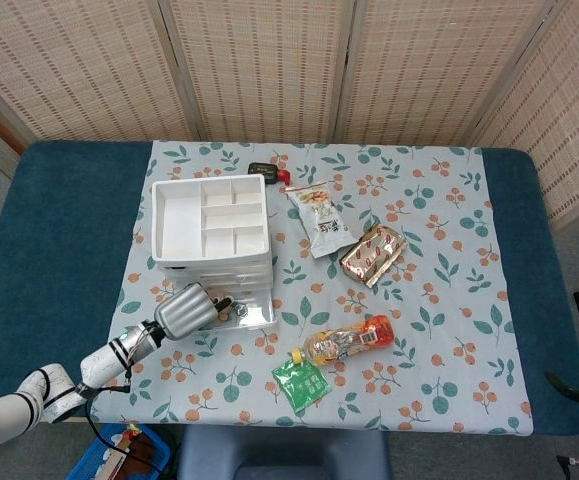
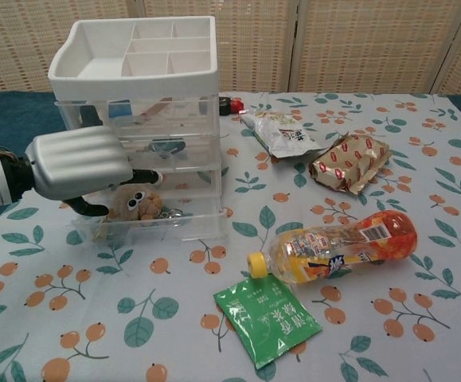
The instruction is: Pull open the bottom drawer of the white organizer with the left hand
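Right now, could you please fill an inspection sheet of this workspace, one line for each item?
Surface: tablecloth with leaf and fruit print over a blue table.
Job's things: white organizer stands upright; bottom drawer already pulled forward, a plush toy inside.
Clutter: orange drink bottle lying down, green sachet, red foil pack, snack bag.
Hands: left hand at the drawer front, fingers curled toward it; a firm hold cannot be confirmed. Right hand partly in view at the right edge.
Cables: a black cable near the left arm, below the table edge.
Surroundings: woven folding screen behind the table.
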`<state>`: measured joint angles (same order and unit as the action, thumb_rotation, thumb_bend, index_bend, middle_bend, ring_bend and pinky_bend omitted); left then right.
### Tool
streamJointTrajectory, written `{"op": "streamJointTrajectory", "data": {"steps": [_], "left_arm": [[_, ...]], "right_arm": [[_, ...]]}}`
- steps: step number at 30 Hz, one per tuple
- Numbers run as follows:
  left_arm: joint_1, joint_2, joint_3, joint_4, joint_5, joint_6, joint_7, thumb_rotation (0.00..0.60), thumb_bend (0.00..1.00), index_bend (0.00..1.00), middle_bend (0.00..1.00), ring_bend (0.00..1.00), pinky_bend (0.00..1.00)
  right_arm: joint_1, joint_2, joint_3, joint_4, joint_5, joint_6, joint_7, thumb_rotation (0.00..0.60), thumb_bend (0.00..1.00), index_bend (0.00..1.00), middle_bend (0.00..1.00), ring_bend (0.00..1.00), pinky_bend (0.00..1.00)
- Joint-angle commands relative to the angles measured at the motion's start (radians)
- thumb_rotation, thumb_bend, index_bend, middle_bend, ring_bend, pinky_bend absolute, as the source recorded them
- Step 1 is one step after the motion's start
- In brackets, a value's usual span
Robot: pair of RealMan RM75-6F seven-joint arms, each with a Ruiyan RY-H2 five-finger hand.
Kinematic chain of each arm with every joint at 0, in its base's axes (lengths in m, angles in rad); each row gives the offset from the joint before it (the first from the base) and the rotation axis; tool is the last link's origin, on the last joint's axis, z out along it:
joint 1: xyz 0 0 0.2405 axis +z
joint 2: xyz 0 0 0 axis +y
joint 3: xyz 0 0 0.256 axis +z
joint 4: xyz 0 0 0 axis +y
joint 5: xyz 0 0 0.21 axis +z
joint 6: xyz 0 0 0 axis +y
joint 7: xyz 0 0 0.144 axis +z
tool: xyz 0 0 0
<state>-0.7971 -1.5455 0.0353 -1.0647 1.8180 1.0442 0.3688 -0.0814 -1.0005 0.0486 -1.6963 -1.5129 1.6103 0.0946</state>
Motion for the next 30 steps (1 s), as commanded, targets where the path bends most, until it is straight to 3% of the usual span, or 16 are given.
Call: {"op": "streamJointTrajectory", "data": {"steps": [1, 30], "left_arm": [[-0.007, -0.011, 0.000, 0.014, -0.006, -0.009, 0.016, 0.600, 0.21, 0.24, 0.89, 0.99, 1.00], [-0.008, -0.057, -0.002, -0.001, -0.083, -0.060, 0.178, 0.600, 0.21, 0.32, 0.89, 0.99, 1.00]], "right_arm": [[0.000, 0.000, 0.000, 0.000, 0.001, -0.002, 0.000, 0.600, 0.08, 0.00, 0.10, 0.06, 0.13], [-0.002, 0.003, 0.003, 0.001, 0.008, -0.003, 0.005, 0.600, 0.08, 0.00, 0.10, 0.06, 0.13]]}}
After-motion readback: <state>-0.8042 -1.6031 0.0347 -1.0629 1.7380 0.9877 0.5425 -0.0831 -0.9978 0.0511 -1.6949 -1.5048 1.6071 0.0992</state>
